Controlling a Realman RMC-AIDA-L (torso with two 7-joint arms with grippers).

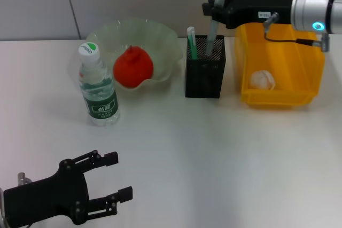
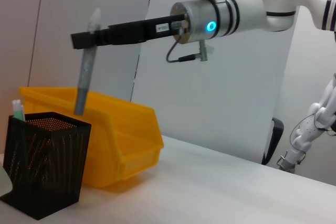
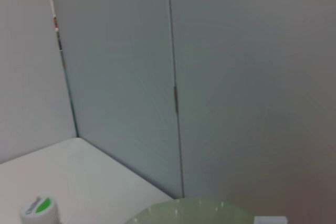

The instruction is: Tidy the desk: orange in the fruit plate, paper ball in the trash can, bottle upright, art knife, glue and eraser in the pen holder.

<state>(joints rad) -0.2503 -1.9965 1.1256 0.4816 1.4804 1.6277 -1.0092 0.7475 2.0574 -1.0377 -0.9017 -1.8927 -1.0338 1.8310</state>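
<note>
Right hand gripping art knife upright above pen holder

The right arm is silver and white with a glowing blue ring, black gripper housing and grey cable.

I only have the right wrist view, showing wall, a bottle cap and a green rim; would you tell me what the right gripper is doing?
Observer: The right gripper holds a grey art knife upright over the black pen holder, tip just above the rim.
Operator: Thank you. Is anything in the holder already?
Observer: A white-topped stick stands in its left side.
Operator: And the paper ball?
Observer: The paper ball lies inside the yellow bin.
Operator: Where is the left arm?
Observer: The left gripper is open, low near the table's front edge.
</note>
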